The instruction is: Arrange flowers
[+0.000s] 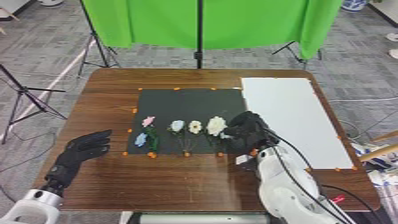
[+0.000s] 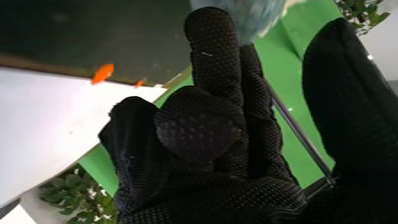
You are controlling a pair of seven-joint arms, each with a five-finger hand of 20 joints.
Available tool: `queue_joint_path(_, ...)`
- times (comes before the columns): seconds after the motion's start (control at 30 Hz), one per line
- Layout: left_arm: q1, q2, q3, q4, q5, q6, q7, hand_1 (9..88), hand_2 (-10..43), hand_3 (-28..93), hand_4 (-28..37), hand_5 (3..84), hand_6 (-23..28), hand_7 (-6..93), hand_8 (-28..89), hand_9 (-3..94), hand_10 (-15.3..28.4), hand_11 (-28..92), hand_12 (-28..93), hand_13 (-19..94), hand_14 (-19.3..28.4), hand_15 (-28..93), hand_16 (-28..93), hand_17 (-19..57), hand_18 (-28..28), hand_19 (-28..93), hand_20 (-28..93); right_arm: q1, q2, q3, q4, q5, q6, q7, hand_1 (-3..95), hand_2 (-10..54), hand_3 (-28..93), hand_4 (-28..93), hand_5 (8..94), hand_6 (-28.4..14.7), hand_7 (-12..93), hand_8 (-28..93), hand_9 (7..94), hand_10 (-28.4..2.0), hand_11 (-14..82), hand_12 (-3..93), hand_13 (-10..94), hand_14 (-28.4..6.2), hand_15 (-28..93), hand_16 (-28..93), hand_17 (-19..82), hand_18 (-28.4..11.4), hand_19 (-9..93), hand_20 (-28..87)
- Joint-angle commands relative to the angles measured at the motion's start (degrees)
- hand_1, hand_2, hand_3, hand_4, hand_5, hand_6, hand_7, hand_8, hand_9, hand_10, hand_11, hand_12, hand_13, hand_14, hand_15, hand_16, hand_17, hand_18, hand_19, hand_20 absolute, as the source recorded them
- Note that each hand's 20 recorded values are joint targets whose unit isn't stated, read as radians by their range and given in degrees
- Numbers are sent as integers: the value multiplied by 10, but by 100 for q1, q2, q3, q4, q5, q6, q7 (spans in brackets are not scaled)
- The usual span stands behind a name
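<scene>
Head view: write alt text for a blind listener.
Pink, blue and white flowers lie on a black rectangular mat on a brown wooden table, between a robot's black gloved left hand and black gloved right hand at the mat's edge.

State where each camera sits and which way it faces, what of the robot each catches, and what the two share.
Head view: on the robot's head, looking forward and down at the brown wooden table, flowers and black mat; both arms, left hand and right hand appear.
Right wrist view: on the right wrist, looking along the gloved right hand toward a green cloth.
Shared: right hand, mat, white sheet, green cloth.
</scene>
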Motion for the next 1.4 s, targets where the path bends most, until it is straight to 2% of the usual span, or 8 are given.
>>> queue_joint_path(0.03,68,-49,-14,13,35,-36,-31,374,-48,674,-36,453,5,119,-66,394,125,179,136,336,182,240,31,28,156,300,338,-147,168,198,-287,76,-57,-62,368,-95,651,-146,650,-17,158,-87,786,-133,268,260,846,-47,654,374,568,-182,932,608)
queue_joint_path(0.17,26,-54,5,31,35,-10,15,374,-48,674,-36,453,6,119,-67,394,125,177,136,336,182,241,32,28,156,299,338,-202,283,541,-381,814,364,-371,366,-95,647,-145,655,-16,159,-86,789,-134,270,261,847,-48,654,374,569,-182,932,608)
queue_joint_path(0.37,46,-29,-52,-146,41,76,197,375,-48,674,-37,454,5,120,-66,397,125,180,137,336,185,242,31,28,156,300,339,-651,365,2020,-672,4183,765,-2082,291,-39,656,-136,667,-22,170,-88,749,-155,251,261,769,-93,584,349,458,-191,881,514)
queue_joint_path(0.63,-97,13,105,-287,-85,344,678,370,-45,676,-41,466,10,122,-67,413,129,191,136,354,185,249,27,51,155,294,333,-1235,43,2985,-527,7102,-246,-3870,170,3,700,-132,636,-19,168,-89,650,-175,155,230,562,-169,338,273,233,-203,541,461)
queue_joint_path(0.8,-382,23,441,-236,-85,537,994,368,-38,675,-55,478,14,124,-68,437,134,194,126,379,186,209,1,101,146,199,260,-1637,-237,2791,-277,6648,-56,-4881,102,7,758,-150,525,-14,123,-83,506,-163,64,182,416,-149,114,244,222,-161,166,328)
queue_joint_path(0.93,-585,-87,701,-210,-161,713,1261,365,-32,677,-62,486,16,130,-68,447,136,197,124,388,184,202,1,114,135,142,230,-1985,-680,2838,-242,6271,-320,-5089,59,-4,801,-165,392,3,108,-89,384,-147,33,142,280,-117,55,167,155,-146,65,271)
queue_joint_path(1.17,-629,-226,772,-272,82,614,1204,345,-31,682,-75,487,20,125,-70,456,134,196,118,388,180,178,-3,102,115,69,196,-2363,-991,2855,-317,6189,-629,-4947,-1,4,799,-188,280,16,89,-96,299,-118,9,107,167,-100,-9,107,49,-116,46,205)
queue_joint_path(1.4,-525,-309,763,-380,14,696,1155,309,-9,657,-137,483,27,112,-65,460,136,190,114,383,178,161,4,94,104,41,182,-2604,-1083,2925,-408,6114,-583,-4673,-25,24,760,-212,264,12,83,-93,283,-121,7,102,150,-108,-34,123,22,-116,62,181)
